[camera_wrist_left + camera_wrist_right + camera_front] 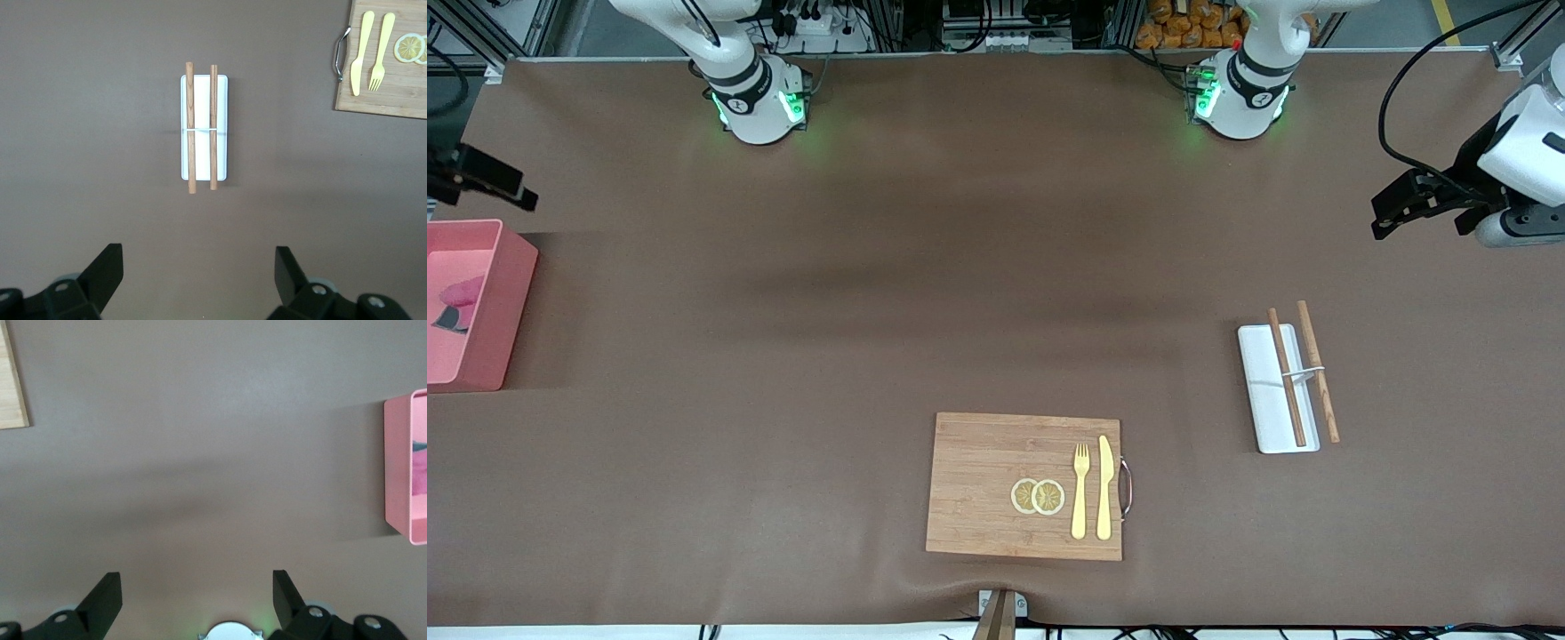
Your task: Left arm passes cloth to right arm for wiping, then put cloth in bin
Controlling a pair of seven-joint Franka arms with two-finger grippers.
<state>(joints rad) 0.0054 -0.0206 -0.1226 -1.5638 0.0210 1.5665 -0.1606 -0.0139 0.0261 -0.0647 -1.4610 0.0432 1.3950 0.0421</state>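
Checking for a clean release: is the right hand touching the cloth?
Apart. Front view: the cloth lies inside the bin; the right hand, fingers open, hangs above the table beside it.

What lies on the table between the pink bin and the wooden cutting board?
Nothing: in the front view the stretch of brown table between the bin and the cutting board is bare. The right wrist view shows the same bare surface.

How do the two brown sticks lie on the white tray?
The stick toward the right arm's end lies along the white tray. The other stick lies along it too.
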